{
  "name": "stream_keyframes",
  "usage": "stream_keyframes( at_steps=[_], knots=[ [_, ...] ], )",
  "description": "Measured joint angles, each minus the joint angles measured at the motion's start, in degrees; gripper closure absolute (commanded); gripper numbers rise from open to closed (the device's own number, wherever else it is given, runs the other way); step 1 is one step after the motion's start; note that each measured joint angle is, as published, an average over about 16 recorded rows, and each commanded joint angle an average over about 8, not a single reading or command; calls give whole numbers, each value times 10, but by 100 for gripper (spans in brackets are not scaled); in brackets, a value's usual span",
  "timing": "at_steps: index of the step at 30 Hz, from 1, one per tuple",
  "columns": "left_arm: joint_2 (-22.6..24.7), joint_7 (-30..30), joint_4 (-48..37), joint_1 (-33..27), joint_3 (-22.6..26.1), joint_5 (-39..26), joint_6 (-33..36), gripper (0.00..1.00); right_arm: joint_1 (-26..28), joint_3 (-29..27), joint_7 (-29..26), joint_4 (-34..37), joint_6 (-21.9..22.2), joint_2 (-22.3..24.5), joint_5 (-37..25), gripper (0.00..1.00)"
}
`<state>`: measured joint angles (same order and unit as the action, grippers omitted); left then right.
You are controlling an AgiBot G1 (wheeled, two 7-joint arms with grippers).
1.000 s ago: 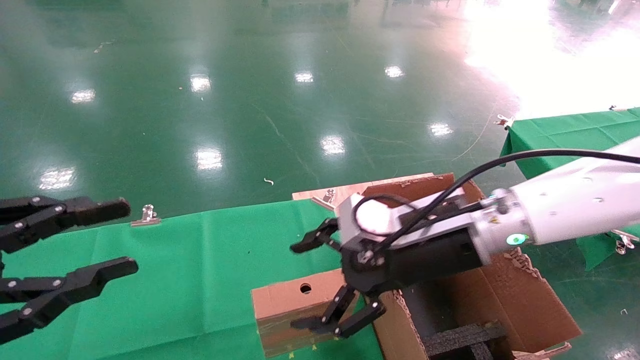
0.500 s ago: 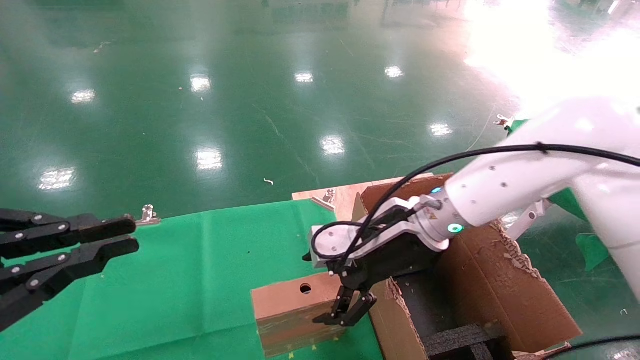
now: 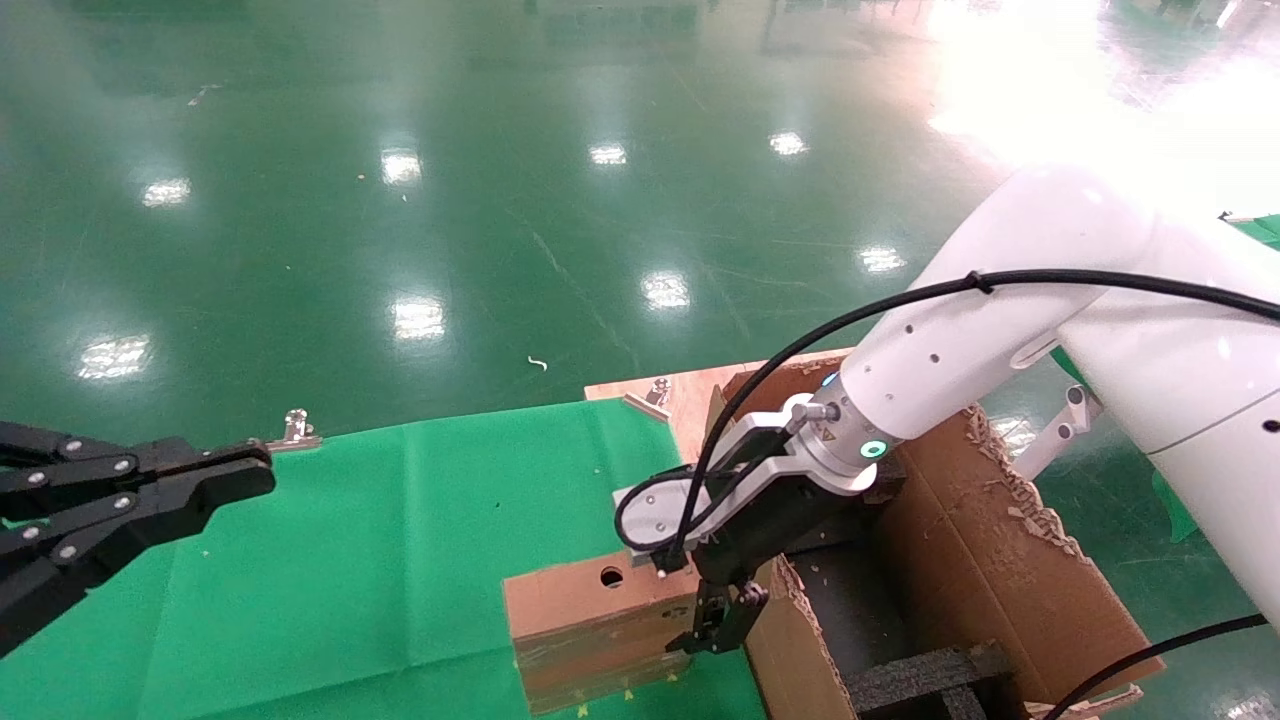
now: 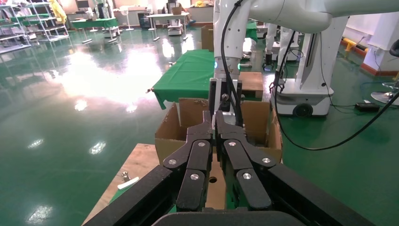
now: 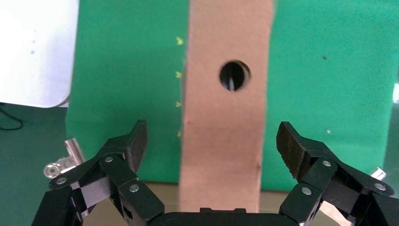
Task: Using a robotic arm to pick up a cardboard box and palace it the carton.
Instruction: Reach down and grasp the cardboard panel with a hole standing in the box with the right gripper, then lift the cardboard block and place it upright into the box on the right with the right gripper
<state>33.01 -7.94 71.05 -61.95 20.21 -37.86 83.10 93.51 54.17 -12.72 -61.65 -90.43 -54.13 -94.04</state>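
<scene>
The small brown cardboard box point(image 3: 590, 620) with a round hole lies on the green cloth, against the large carton point(image 3: 1000, 570), which has black foam inserts point(image 3: 925, 675). The white robotic arm point(image 3: 960, 360) reaches down from the right. My right gripper point(image 3: 715, 625) points down over the box's right end. In the right wrist view the gripper point(image 5: 211, 141) is open, with the box point(image 5: 226, 108) between its fingers and a gap on each side. My left gripper point(image 3: 262, 476) is shut and empty, hovering at the left; it also shows in the left wrist view point(image 4: 214, 117).
A green cloth point(image 3: 380, 540) covers the table. A metal clip point(image 3: 292, 430) sits at its far edge. A wooden board point(image 3: 690, 385) with another clip lies behind the carton. The carton's ragged flaps point(image 3: 1020, 490) stand tall by the right arm.
The right arm swung up and its wrist turned down, bringing the open gripper down over the box's right end. The left gripper closed from partly open to shut.
</scene>
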Motion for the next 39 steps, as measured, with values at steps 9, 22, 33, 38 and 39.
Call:
stream_keyframes(
  at_steps=[9,22,33,38,39],
  knots=[
    [0,0,0,0,0,0,0,0,4,9,2,3,0,-3,-1,100],
    [0,0,0,0,0,0,0,0,1,2,2,0,0,0,0,100],
    [0,0,0,0,0,0,0,0,-1,0,1,-1,1,1,0,100],
    [0,0,0,0,0,0,0,0,2,-1,-2,2,5,3,3,100],
    [0,0,0,0,0,0,0,0,3,-2,-3,3,6,4,4,100]
  ],
)
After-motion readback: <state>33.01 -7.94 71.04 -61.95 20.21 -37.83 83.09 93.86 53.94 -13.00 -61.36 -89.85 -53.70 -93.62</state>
